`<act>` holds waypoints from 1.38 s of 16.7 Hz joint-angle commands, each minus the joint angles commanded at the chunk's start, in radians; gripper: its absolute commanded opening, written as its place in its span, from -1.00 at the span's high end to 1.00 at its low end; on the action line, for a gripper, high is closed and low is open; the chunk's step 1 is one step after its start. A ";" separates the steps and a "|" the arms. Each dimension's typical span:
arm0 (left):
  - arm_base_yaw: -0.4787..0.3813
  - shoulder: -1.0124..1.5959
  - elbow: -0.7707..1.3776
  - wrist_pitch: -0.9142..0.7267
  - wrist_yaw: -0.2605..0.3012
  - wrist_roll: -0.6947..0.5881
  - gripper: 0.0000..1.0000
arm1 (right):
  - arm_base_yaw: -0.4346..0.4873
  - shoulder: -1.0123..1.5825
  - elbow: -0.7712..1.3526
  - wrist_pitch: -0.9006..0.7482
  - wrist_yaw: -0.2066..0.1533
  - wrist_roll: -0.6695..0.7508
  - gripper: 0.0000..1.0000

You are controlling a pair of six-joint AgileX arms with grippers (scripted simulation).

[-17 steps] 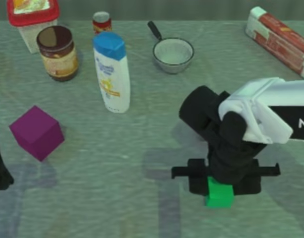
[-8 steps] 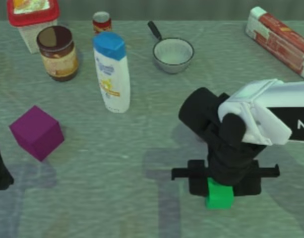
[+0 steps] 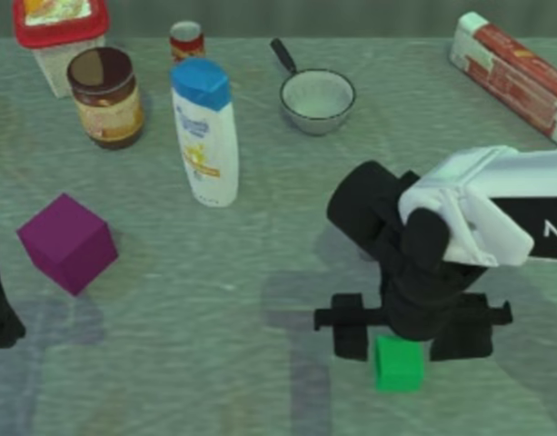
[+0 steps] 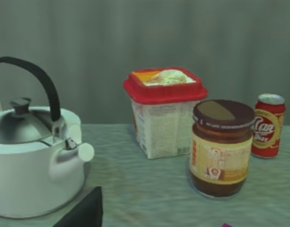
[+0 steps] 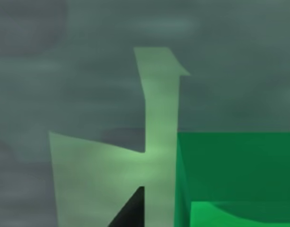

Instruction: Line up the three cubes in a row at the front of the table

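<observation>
R gripper (image 3: 402, 338) w/ fingers spread wide, gripping nothing, over green cube (image 3: 399, 363) at table (image 3: 260, 272) 5 o'clock; L arm parked.

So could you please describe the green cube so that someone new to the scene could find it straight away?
Find the white right arm over the right half of the table; its black right gripper hangs near the front edge, fingers spread. The green cube sits on the cloth between them, the smallest block and the only bright green thing there.

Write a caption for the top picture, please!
Right hand open above the green cube; purple cube waits at left.
</observation>
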 joint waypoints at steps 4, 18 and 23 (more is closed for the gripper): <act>0.000 0.000 0.000 0.000 0.000 0.000 -1.00 | 0.000 0.000 0.000 0.000 0.000 0.000 -1.00; 0.000 0.000 0.000 0.000 0.000 0.000 -1.00 | 0.010 -0.099 0.154 -0.258 -0.001 0.002 -1.00; 0.000 0.000 0.000 0.000 0.000 0.000 -1.00 | 0.005 -0.104 0.161 -0.267 0.000 0.001 -1.00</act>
